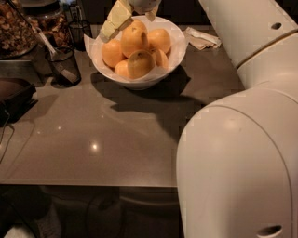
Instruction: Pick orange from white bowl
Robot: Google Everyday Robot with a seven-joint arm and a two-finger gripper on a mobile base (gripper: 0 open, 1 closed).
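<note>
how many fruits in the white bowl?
6 in the white bowl: top one under the tool, right one, left one, front-centre one, front-left one, front-right one. Others may hide beneath.
</note>
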